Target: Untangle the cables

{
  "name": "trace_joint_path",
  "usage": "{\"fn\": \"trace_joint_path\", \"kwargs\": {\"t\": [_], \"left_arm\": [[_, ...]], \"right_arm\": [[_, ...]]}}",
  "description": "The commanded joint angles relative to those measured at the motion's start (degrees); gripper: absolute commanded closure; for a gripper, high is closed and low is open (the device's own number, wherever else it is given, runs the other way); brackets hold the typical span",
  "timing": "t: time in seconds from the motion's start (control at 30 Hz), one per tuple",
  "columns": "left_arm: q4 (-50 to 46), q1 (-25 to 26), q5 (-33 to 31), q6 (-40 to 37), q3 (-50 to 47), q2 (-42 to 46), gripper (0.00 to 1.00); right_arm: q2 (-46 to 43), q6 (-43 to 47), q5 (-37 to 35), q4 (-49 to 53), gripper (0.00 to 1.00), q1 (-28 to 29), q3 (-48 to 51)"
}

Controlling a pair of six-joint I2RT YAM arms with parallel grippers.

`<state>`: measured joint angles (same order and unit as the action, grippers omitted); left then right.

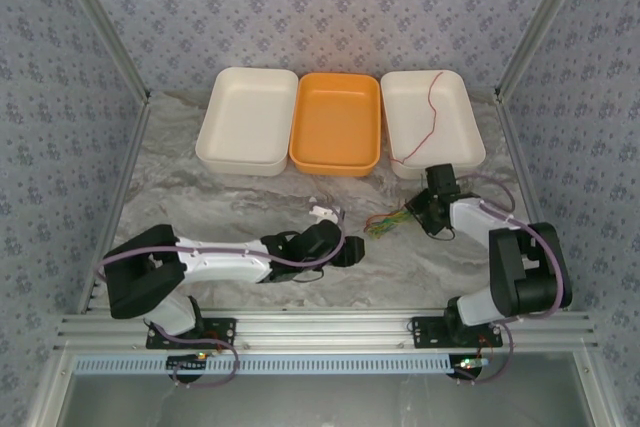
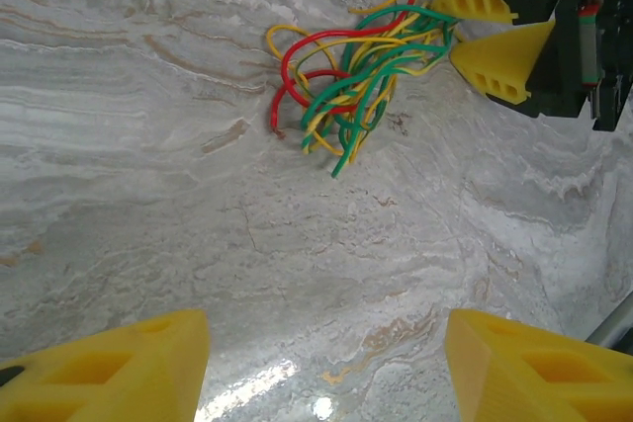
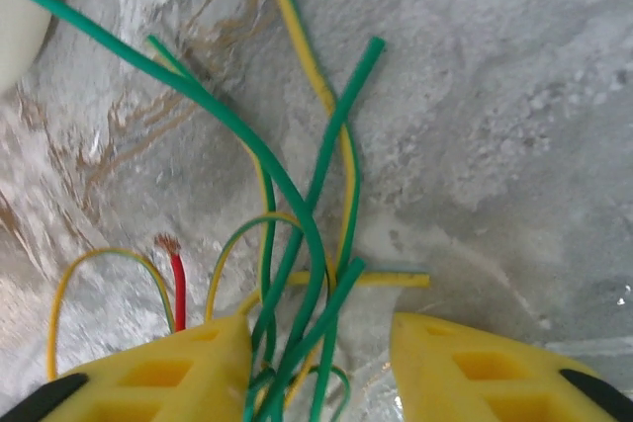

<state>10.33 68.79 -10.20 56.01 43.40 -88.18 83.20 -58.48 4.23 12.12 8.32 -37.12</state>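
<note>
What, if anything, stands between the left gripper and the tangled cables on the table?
Nothing visible: bare table lies between the left gripper and the cables; the right gripper sits at their far side.

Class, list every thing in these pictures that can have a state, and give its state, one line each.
Bundle of thin green, yellow and red cables: tangled, on the grey marble table.
Single thin red cable: separated, lying in the right white plastic tray.
Left white plastic tray: empty.
Orange plastic tray: empty.
Left gripper: open, holding nothing.
Right gripper: open, bundle strands between its fingers.
</note>
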Motion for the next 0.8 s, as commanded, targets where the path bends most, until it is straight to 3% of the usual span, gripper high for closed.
{"fn": "trace_joint_path", "kwargs": {"t": [0.0,0.07,0.2,0.33,0.43,0.63,0.77], "left_arm": [[-1.1,0.4,-2.2,-1.4,0.4,2.9,0.35],[-1.8,0.4,-2.9,-1.8,-0.1,4.3,0.35],[-4.8,0.3,-4.0,-3.7,-0.7,8.7,0.35],[-6.6,-1.6,-2.1,-6.0,-2.1,13.5,0.35],[-5.4,-4.2,1.7,-7.2,-4.0,16.1,0.39],[0.3,-6.4,11.6,-11.0,-3.3,14.9,0.45],[3.0,-6.1,14.3,-13.4,-3.1,13.9,0.45]], "right_arm": [[4.5,-3.7,2.8,-6.1,0.75,0.0,0.0],[4.5,-4.0,4.5,-10.2,1.0,0.0,1.5],[-4.4,0.8,3.4,-19.6,1.0,3.5,6.9],[-17.8,11.5,-1.4,-17.1,1.0,8.5,8.7],[-24.9,16.5,-0.9,-15.4,1.0,9.3,10.1],[-33.9,21.9,7.5,-20.0,1.0,9.7,13.8],[-35.2,23.8,11.1,-18.2,1.0,9.6,11.3]]}}
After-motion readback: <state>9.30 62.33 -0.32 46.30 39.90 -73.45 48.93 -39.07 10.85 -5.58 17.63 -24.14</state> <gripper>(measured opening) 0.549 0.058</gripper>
